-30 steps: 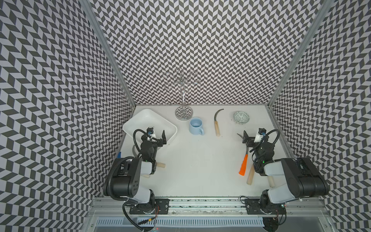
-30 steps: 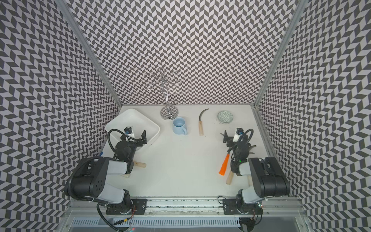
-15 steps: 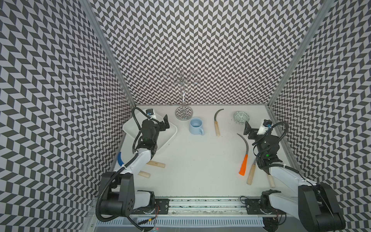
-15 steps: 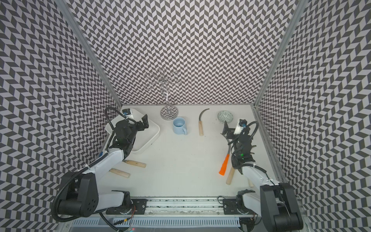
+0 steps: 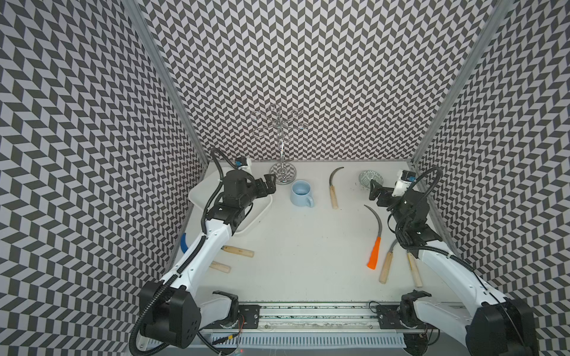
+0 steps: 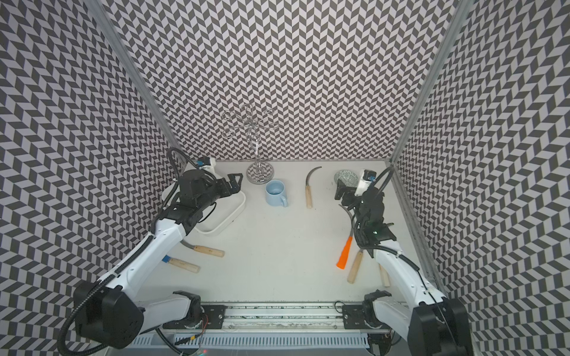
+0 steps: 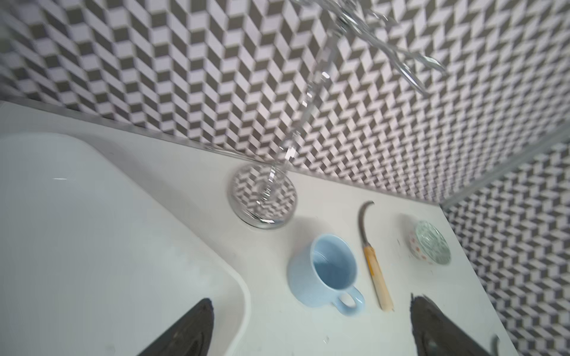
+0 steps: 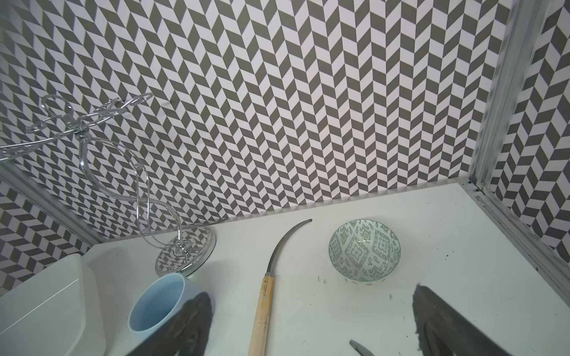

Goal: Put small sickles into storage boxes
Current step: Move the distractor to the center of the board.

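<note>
White tabletop [image 5: 308, 240], enclosed on three sides by grey-and-white chevron walls [image 5: 308, 77].

Left gripper [image 5: 267, 185]: jaws are spread wide and nothing is held. It is poised above the edge of the white tray [image 5: 260, 216] nearest the light blue mug [image 5: 300, 193]. In the left wrist view one finger [image 7: 188, 329] is seen over the tray rim and the other over bare table. A wire stand [image 5: 282, 174] is set just beyond, against the back wall.

Right gripper [image 5: 378, 194]: jaws are spread wide and nothing is held. It is held above the table, between the green-patterned bowl [image 5: 371, 178] and the blade tip of the orange-handled sickle [image 5: 374, 254].

All six sickles are found lying on the table, outside the tray.
- The far sickle [image 5: 333, 192] is placed between mug and bowl, with its blade toward the back wall.
- The right pair of sickles [image 5: 386, 271], wooden-handled, is laid beside the orange-handled sickle and partly hidden under the right arm.
- The left pair of sickles [image 5: 239, 251], also wooden-handled, is laid at the front left, with the blades covered by the left arm in this top view.
</note>
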Motion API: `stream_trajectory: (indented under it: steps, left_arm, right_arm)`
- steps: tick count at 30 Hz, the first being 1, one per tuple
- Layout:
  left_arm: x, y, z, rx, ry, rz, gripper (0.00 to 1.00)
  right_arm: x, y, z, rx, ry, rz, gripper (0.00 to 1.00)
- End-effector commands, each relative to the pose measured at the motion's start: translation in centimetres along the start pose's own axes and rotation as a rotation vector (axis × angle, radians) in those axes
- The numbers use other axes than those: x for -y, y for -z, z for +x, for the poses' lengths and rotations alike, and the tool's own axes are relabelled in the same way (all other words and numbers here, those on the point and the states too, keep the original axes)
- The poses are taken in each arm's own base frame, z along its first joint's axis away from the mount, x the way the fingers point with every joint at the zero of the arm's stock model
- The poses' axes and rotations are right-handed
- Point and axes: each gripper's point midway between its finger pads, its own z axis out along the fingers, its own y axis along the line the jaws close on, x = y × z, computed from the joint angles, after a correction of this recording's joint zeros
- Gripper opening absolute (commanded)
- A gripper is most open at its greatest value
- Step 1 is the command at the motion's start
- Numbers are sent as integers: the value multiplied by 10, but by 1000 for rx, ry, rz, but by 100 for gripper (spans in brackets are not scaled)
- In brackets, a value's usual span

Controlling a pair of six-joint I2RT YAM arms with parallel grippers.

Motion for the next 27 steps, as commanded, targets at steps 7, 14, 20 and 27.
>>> stream_trajectory:
  steps: [7, 14, 20, 27]
  left_arm:
    - [38, -7, 106, -372, 6, 80, 89]
    - [32, -24, 135, -429, -13, 88, 86]
    - [19, -55, 156, -483, -32, 51, 67]
    - [6, -94, 167, -497, -73, -5, 58]
  right_arm:
    - [-18, 7, -34, -11, -104, -48, 100]
    - [-30, 8, -44, -51, -182, -88, 100]
    - [-46, 11, -38, -123, -290, -164, 100]
    - [-54, 17, -35, -151, -322, -204, 100]
